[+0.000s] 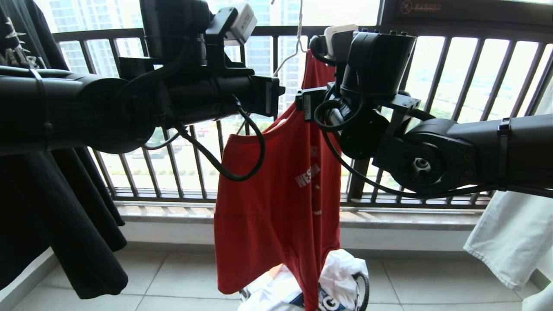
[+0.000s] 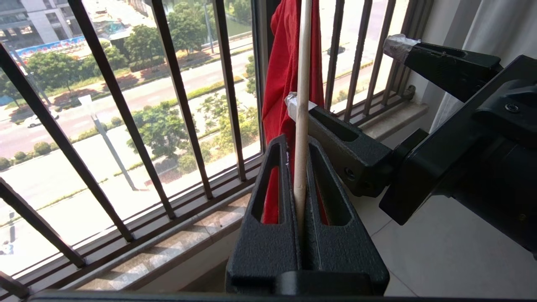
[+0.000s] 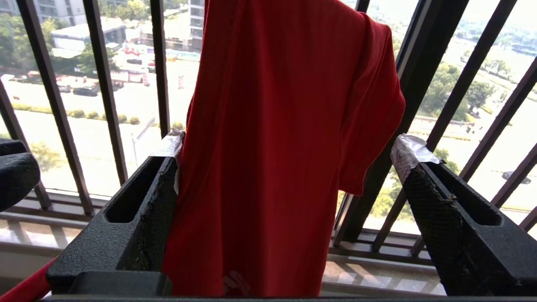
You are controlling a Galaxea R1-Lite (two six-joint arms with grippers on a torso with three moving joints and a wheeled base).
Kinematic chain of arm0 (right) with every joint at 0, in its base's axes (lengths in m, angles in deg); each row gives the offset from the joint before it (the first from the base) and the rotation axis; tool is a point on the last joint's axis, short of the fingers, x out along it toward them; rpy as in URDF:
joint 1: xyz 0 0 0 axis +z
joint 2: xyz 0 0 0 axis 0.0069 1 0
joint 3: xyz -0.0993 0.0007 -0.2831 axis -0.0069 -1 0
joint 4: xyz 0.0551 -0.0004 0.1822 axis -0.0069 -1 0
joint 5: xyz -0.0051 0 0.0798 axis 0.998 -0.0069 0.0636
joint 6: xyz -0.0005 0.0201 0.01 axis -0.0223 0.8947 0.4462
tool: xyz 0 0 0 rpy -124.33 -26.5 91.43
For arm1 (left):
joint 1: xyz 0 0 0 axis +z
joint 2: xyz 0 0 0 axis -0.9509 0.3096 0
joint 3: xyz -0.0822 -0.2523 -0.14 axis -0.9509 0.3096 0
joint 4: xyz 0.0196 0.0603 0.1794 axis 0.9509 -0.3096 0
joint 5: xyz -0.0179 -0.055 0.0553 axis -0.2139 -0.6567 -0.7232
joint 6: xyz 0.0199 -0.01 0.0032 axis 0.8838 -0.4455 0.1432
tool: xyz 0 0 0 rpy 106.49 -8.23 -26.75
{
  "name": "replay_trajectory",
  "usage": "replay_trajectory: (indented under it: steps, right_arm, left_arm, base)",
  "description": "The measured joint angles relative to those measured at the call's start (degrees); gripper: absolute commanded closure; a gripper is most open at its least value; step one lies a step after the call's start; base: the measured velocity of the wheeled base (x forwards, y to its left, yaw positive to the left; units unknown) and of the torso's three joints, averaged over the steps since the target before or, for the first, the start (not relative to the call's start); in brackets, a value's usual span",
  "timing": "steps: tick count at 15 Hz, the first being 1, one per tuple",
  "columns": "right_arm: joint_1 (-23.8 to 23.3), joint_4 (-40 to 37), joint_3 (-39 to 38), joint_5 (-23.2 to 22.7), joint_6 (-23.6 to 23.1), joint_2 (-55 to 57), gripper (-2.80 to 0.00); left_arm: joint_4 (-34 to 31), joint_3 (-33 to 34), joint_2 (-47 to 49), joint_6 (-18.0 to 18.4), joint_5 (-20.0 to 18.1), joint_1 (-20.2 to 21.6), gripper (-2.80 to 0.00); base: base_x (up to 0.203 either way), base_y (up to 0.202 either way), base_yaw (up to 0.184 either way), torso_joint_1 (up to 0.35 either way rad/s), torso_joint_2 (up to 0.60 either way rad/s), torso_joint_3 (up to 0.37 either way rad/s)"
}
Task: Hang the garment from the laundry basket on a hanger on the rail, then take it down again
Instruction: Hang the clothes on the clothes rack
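I see my left claw pinched tight on the pale bar of the hanger, the thin rod running up between its two black fingers. My right claw stands spread wide, holding nothing, with the red garment hanging down between its taped fingertips, the cloth against one inner face. From the head camera the garment hangs on the hanger in front of the black window railing, one shoulder high, the collar sagging. Its hem drops to the laundry basket on the tiled floor, heaped with white clothes. A black T-shirt hangs at my left, white cloth at my right.
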Motion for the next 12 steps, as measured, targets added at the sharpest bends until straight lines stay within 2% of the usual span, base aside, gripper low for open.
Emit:
replay_trajectory:
  steps: [8,12]
  right_arm:
    - [-0.06,0.06,-2.18,0.00,0.05,-1.58,-2.80]
    - [-0.84,-0.47,0.62,-0.04,-0.34,-1.40,-2.80]
  left_arm:
    - [0.00,-1.01,-0.02,0.00,0.83,0.46,0.00]
    - [0.00,-0.18,-0.59,-0.11,0.73,0.46,0.00]
  base:
    - [0.000,0.000,0.000,0.000,0.00,0.000]
    - [0.000,0.000,0.000,0.000,0.00,0.000]
